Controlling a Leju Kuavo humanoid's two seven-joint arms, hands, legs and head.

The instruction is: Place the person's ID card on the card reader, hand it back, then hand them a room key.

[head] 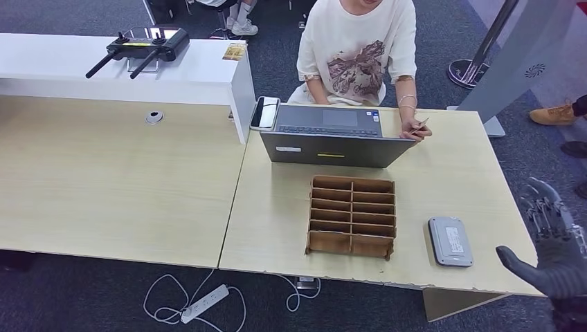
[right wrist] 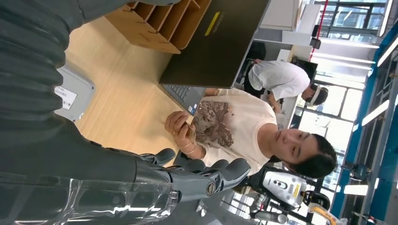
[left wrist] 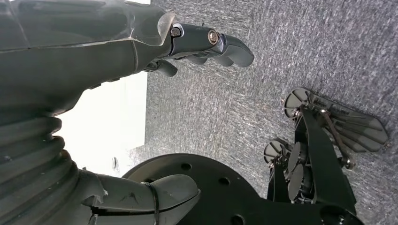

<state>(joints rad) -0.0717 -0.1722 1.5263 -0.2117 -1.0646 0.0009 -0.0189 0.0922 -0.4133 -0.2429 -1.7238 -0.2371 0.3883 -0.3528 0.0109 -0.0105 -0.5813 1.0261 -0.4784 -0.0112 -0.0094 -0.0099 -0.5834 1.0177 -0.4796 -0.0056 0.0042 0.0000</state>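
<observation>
A person in a pale T-shirt [head: 356, 52] sits behind the desk and holds a small card [head: 418, 126] in one hand beside the laptop; the same card [right wrist: 189, 132] shows in the right wrist view. The grey card reader [head: 450, 241] lies flat near the desk's front right. My right hand [head: 557, 242] hovers open, palm facing away from me, off the desk's right front corner, holding nothing; its fingers [right wrist: 206, 176] are spread. My left hand [left wrist: 155, 56] hangs over dark carpet with its fingers apart and nothing in it.
A wooden slotted organiser [head: 351, 216] stands mid-desk in front of an open laptop [head: 329, 135]. A phone [head: 264, 112] lies beside the laptop. A white counter [head: 194, 69] carries a drone controller [head: 142, 47]. A power strip [head: 205, 303] and cables lie on the floor.
</observation>
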